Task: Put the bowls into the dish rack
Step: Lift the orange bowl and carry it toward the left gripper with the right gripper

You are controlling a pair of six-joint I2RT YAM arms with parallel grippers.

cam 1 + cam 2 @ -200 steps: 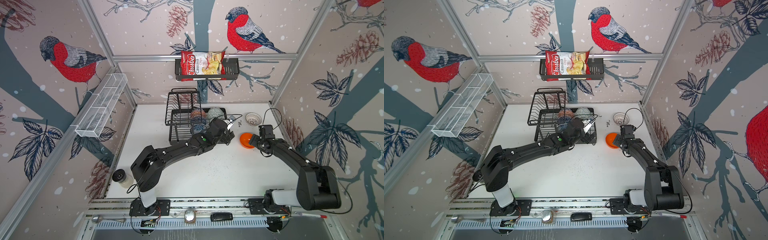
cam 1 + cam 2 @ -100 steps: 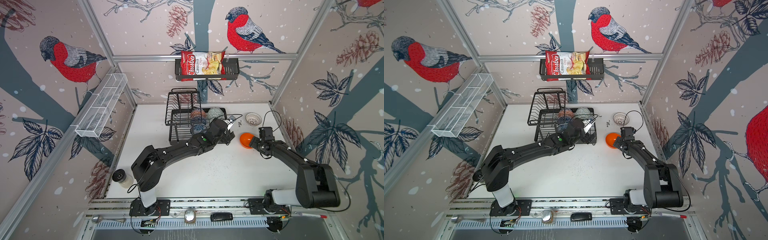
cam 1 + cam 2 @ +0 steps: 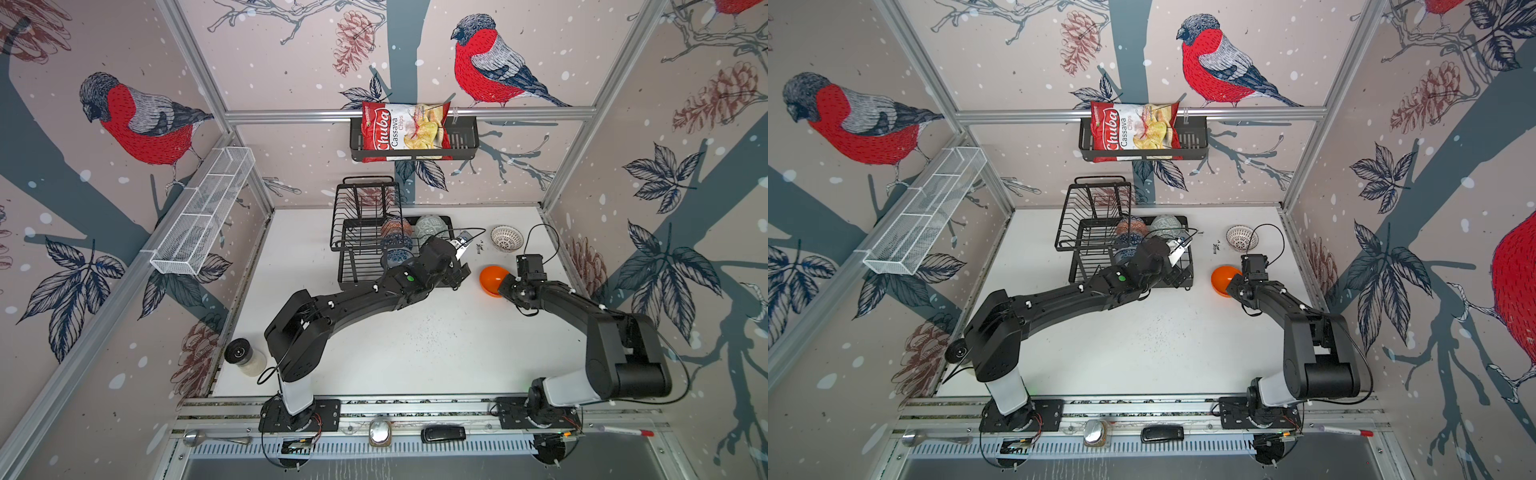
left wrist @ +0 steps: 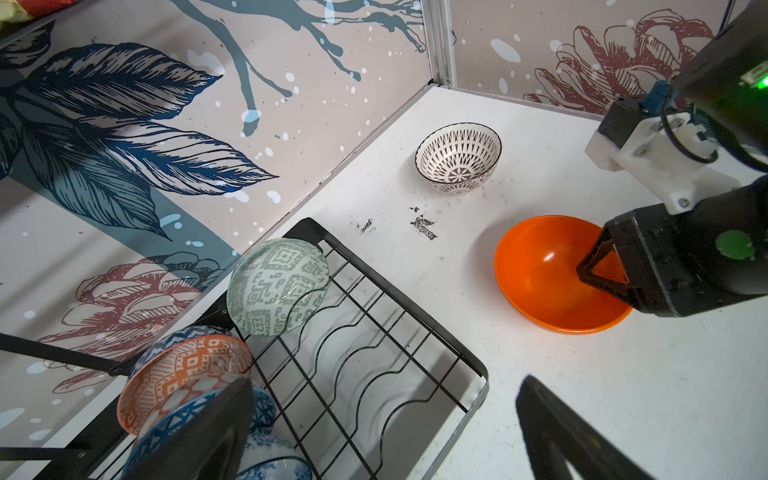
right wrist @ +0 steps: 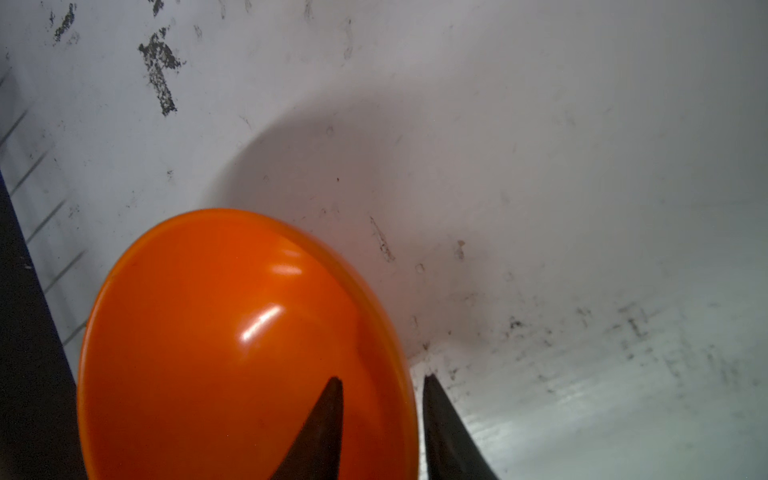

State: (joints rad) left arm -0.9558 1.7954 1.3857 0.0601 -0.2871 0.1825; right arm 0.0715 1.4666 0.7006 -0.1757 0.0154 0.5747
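The plain orange bowl (image 3: pixel 493 279) (image 3: pixel 1222 279) stands upright on the table, its hollow facing up. My right gripper (image 5: pixel 382 380) (image 3: pixel 505 285) is closing on its rim, one finger inside (image 4: pixel 598 266) and one outside. A white lattice bowl (image 4: pixel 457 158) (image 3: pixel 506 238) stands upright near the back right corner. In the rack lean a grey-white bowl (image 4: pixel 276 286), an orange-white bowl (image 4: pixel 183 374), a blue triangle bowl (image 4: pixel 187 419) and a blue-white floral bowl (image 4: pixel 270 461). My left gripper (image 4: pixel 386 380) (image 3: pixel 459 271) hangs open and empty over the rack's near right corner.
A black basket with a chips bag (image 3: pixel 415 133) hangs on the back wall and a white mesh shelf (image 3: pixel 203 208) on the left wall. A black-lidded jar (image 3: pixel 243 355) stands at the front left. Dark scuffs (image 4: pixel 424 224) mark the table between rack and lattice bowl.
My right gripper's jaws have come down over the orange bowl's rim and are closing, and the bowl still stands flat where it was. The left arm has not moved.
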